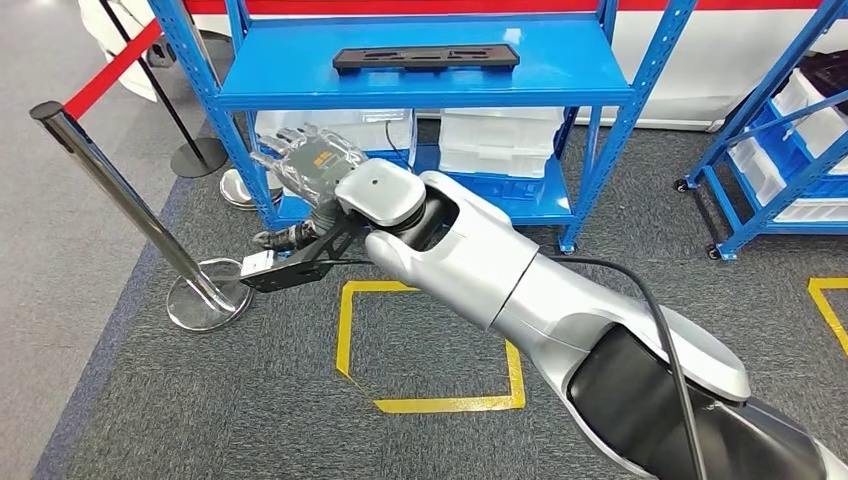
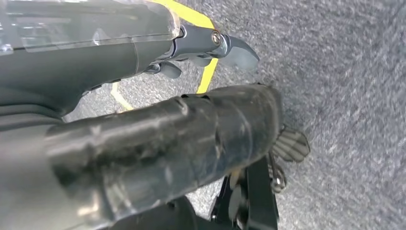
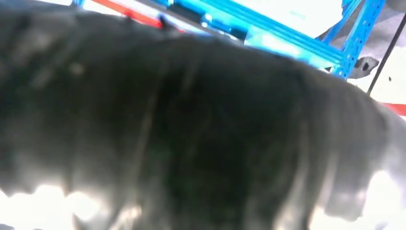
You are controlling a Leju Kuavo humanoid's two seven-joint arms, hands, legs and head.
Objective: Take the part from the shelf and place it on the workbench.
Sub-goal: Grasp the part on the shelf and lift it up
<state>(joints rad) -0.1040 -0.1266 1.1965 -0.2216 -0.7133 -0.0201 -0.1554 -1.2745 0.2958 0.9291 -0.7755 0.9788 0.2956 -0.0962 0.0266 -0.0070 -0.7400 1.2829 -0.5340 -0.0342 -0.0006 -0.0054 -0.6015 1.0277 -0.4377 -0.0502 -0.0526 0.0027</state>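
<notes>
The black part (image 1: 426,58) lies flat on the blue shelf's (image 1: 300,95) top level. White bins (image 1: 500,140) sit on the level below, contents hidden. The right hand (image 1: 312,160) reaches just below the top level, fingers spread, holding nothing. The left hand (image 2: 158,143) hangs over grey carpet (image 2: 344,96), its grip unclear.

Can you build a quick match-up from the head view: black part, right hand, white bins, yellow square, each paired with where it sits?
Things:
1. black part
2. right hand
3. white bins
4. yellow square

Places:
A. taped on the grey carpet
B. lower level of the blue shelf
C. lying flat on the top shelf board
D. raised in front of the shelf's left post, below the top board

Pairs: 1-C, 2-D, 3-B, 4-A
</notes>
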